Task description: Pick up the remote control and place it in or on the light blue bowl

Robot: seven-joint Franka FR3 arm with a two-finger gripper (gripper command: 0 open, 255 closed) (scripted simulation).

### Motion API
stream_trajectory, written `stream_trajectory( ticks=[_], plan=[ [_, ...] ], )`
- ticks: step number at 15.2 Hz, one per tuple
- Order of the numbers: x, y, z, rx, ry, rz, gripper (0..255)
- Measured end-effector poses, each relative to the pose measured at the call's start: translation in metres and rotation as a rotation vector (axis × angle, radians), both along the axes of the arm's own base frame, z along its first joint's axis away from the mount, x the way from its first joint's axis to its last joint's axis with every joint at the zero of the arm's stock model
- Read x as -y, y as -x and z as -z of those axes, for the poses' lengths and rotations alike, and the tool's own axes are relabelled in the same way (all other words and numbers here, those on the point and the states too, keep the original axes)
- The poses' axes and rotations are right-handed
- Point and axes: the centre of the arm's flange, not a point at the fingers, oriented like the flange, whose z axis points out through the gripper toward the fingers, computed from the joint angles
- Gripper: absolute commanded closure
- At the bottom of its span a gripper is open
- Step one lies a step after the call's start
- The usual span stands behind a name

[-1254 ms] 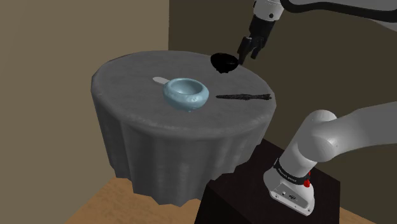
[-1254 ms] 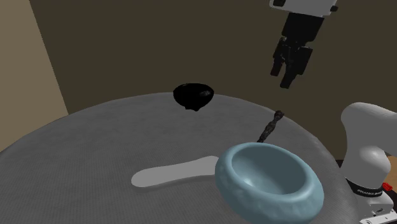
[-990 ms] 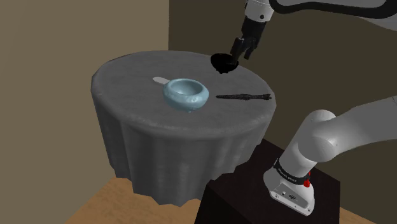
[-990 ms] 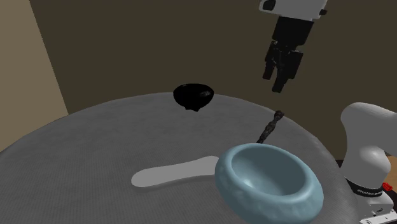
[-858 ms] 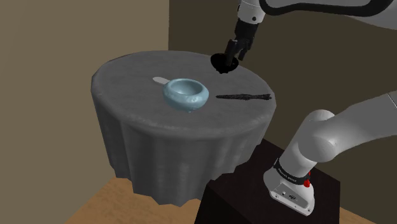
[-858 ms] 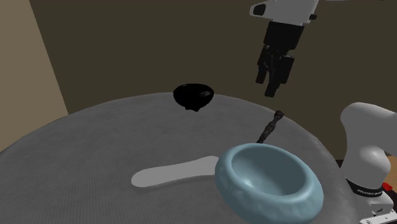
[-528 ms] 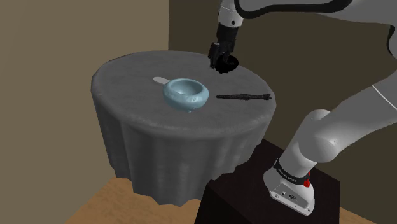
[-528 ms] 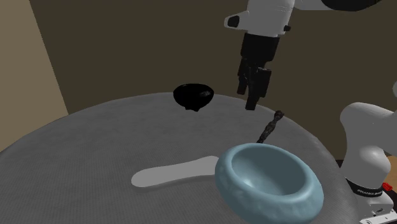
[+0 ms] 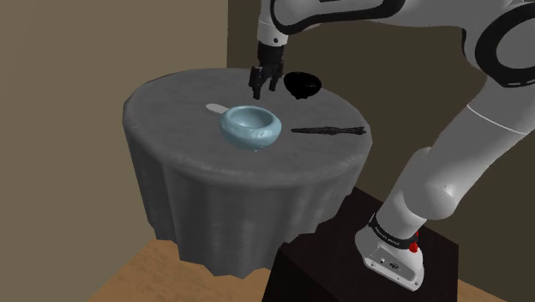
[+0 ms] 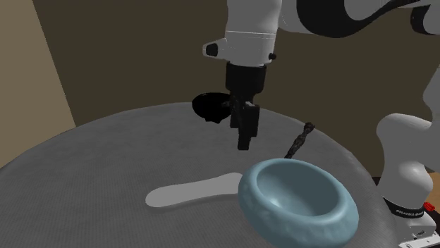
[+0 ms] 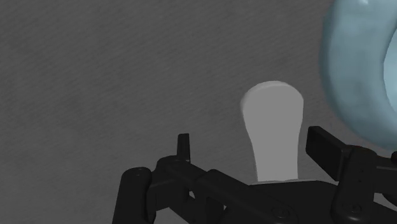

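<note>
**Wrist view: gripper (image 11: 254,145) released above the remote (image 11: 273,127)**

Its fingers (image 11: 183,147) stand apart, holding nothing. In the shoulder view the pale grey remote lies flat on the table (image 9: 171,94) at the light blue bowl's (image 9: 250,126) ten o'clock, just beside its rim.

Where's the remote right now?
The pale grey remote lies flat on the round table, beside the light blue bowl, to its left in the second exterior view, roughly below the open jaws.

No text can be read — only a faint, illegible strip of lettering on the arm's base (image 9: 387,241).
</note>
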Motion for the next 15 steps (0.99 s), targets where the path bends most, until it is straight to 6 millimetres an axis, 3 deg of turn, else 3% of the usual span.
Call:
stream_trajectory(
  ticks=[8,15],
  plan=[
    [-0.053,-0.081,0.049,-0.055,-0.03,-0.096,0],
    [-0.06,-0.094,0.086,-0.063,-0.034,-0.108,0]
  ],
)
